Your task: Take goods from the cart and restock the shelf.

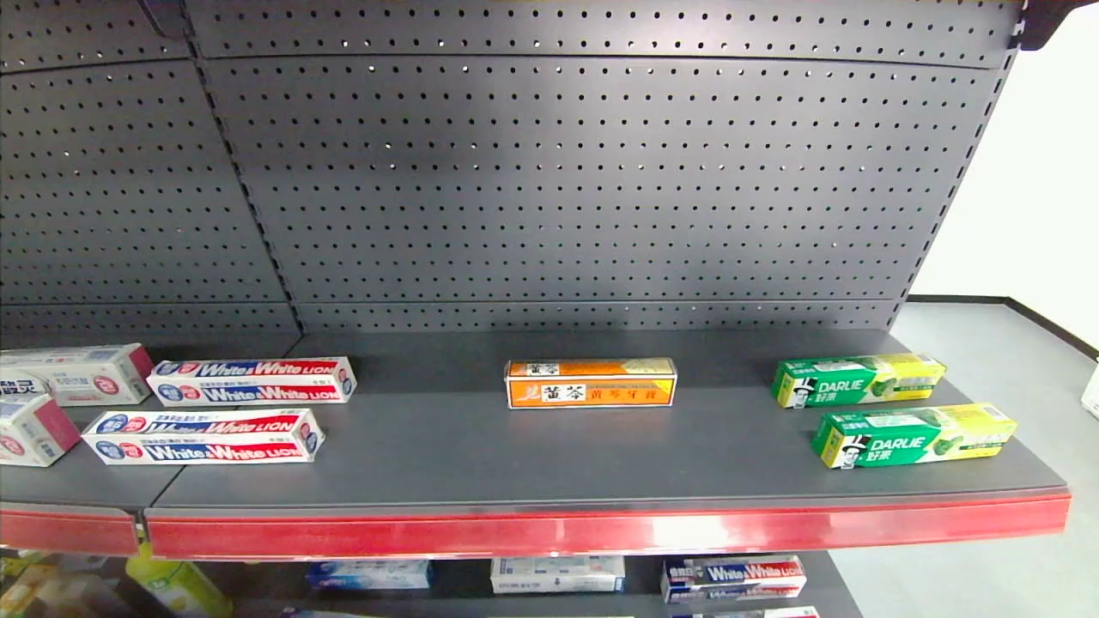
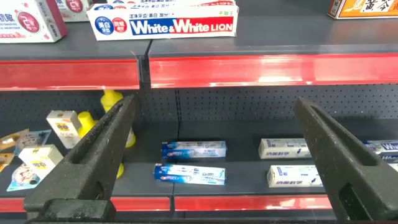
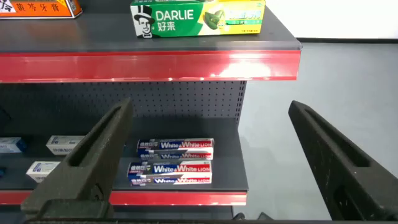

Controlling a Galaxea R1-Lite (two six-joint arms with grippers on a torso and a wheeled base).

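Your left gripper [image 2: 216,102] and right gripper [image 3: 209,104] stand wide and empty before the dark grey metal shelf [image 1: 446,463], its orange rectangular cardboard toothpaste carton [image 1: 591,383] lying at 12 o'clock: judged light, glossy, crushable, so pinch such cartons across mid-length.

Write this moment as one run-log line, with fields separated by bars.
left gripper: open, empty | right gripper: open, empty | shelf: one orange box, two green boxes | stage: nothing picked yet

Head high, wrists low, all facing shelf [image 1: 515,455]
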